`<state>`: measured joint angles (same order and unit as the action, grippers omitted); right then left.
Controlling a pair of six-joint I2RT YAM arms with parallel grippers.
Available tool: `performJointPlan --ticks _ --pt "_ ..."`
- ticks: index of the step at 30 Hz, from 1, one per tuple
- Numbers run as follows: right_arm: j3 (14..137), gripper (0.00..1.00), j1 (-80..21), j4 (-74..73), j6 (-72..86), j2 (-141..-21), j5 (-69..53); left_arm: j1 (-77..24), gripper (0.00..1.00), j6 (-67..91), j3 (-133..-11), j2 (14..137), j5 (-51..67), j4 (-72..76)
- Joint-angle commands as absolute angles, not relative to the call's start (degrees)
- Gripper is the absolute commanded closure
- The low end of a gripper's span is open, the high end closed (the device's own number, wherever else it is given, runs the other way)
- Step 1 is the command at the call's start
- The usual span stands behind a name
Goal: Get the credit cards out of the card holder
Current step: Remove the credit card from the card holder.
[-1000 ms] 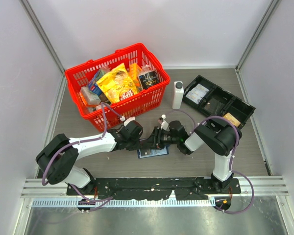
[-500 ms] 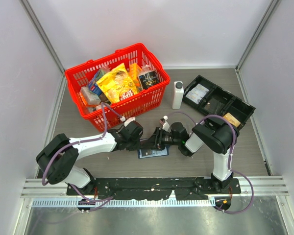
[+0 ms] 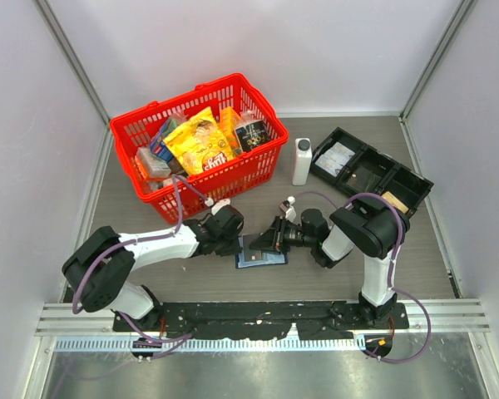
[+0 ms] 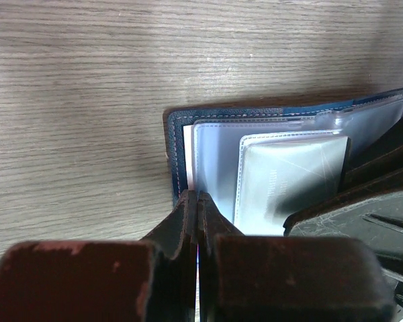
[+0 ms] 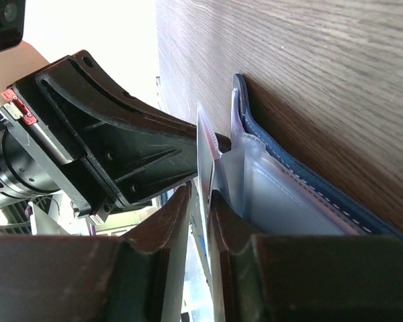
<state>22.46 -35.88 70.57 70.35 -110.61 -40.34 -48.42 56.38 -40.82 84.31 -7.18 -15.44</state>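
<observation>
card holder (image 3: 264,259) on table (image 3: 324,281), basket (image 3: 224,176) behind

Seen from above, the card holder (image 3: 270,259) is half covered by both arms' fingers, and its sleeves are too small to make out. In the left wrist view, its near edge is hidden behind the left fingers (image 4: 178,225) and its right part behind the right fingers (image 4: 389,154). Glare blurs the print on the pale card (image 4: 289,178). In the right wrist view, the thin clear sheet (image 5: 205,154) between the right fingers could be a sleeve or a card, pinched or not.
</observation>
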Motion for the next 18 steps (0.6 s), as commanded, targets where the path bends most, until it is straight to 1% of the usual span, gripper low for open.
performJointPlan --ticks 1,3,7,10,14,18 --pt "22.6 0.8 -35.6 75.1 69.0 -109.5 -41.8 -48.3 1.0 56.2 -40.3 83.2 -6.6 -15.4" --pt "22.6 0.82 -35.5 75.8 69.3 -110.5 -41.9 -48.3 0.98 56.5 -39.6 81.0 -6.6 -14.2" --pt "22.8 0.87 -35.6 77.2 69.6 -112.3 -41.9 -48.3 0.89 56.9 -38.9 76.8 -6.5 -12.9" --pt "22.9 0.92 -35.6 78.0 69.8 -113.5 -42.0 -48.3 0.86 56.9 -38.9 74.8 -5.8 -11.9" --pt "23.0 0.92 -35.6 78.0 69.6 -114.0 -41.9 -48.3 0.85 56.7 -39.4 73.8 -4.1 -10.4" --pt "23.1 0.92 -35.6 77.6 69.3 -114.3 -41.7 -48.3 0.87 56.4 -40.2 75.8 -3.8 -10.0"
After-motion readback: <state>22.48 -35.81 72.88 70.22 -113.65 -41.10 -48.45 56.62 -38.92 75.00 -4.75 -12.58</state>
